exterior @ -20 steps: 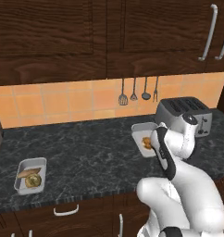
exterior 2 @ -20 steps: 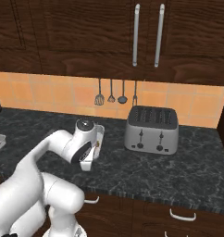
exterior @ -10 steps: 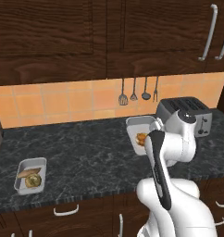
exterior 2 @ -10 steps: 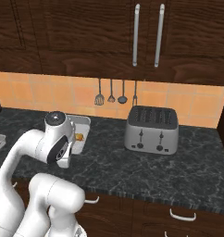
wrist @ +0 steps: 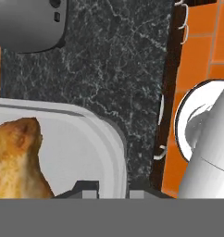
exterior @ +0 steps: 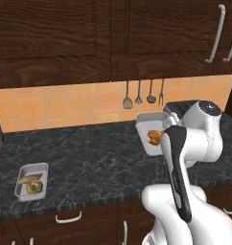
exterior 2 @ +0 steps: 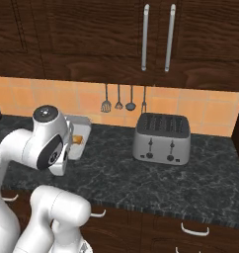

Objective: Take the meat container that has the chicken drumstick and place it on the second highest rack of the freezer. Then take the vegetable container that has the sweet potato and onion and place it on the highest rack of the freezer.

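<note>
You have the meat container (exterior: pixel 149 130) pinched by its rim: in the lower middle of the hand view the gripper (wrist: pixel 113 186) has its two tips nearly together, one inside the wall and one outside, so the jaws are clamped on the tray's edge rather than around its body. That grip suits a shallow tray too wide to span. The drumstick (wrist: pixel 16 159) sits in the lower left of that view, resting on the tray floor close to the held rim, so its weight stays near the fingers. In the left base view the tray appears right of centre, tipped up toward the camera in front of the toaster (exterior: pixel 178 109), with the drumstick showing around its middle, beside the arm's wrist; it looks lifted off the counter (exterior: pixel 89 158), though you should judge that only from its tilt. In the right base view it peeks out at centre left behind the arm's wrist. The second tray (exterior: pixel 31 181), with the sweet potato (exterior: pixel 26 179) and onion (exterior: pixel 34 187), lies flat on the counter at the lower left of the left base view, well apart, waiting its turn. The freezer is nowhere ahead of you, so the carry probably calls for a drive; keep the tray level, since an edge grip lets it swing.
</note>
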Available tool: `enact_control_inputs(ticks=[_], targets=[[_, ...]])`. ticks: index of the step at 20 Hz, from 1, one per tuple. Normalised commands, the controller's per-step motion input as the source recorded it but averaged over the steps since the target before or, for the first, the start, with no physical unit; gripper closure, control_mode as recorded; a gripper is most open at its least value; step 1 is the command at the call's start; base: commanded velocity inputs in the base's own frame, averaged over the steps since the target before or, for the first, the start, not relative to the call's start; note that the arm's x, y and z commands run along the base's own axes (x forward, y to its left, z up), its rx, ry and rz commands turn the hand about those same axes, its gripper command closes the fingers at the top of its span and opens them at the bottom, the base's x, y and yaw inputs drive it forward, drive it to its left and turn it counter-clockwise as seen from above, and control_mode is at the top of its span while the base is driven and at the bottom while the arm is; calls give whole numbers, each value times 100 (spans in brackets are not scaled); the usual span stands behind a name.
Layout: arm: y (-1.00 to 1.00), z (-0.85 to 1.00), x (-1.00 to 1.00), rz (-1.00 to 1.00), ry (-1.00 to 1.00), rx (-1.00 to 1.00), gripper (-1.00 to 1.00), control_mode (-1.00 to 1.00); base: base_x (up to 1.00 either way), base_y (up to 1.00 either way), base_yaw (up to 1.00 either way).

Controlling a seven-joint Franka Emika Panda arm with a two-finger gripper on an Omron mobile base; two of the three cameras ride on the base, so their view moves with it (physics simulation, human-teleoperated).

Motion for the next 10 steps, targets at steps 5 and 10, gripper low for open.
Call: enact_control_inputs(ticks=[5, 10], targets=[[0, 1, -47, 0, -1, 0, 100, 100, -37, 0, 0], [0, 0, 0, 0, 0, 0, 100, 100, -81, -3, 0]])
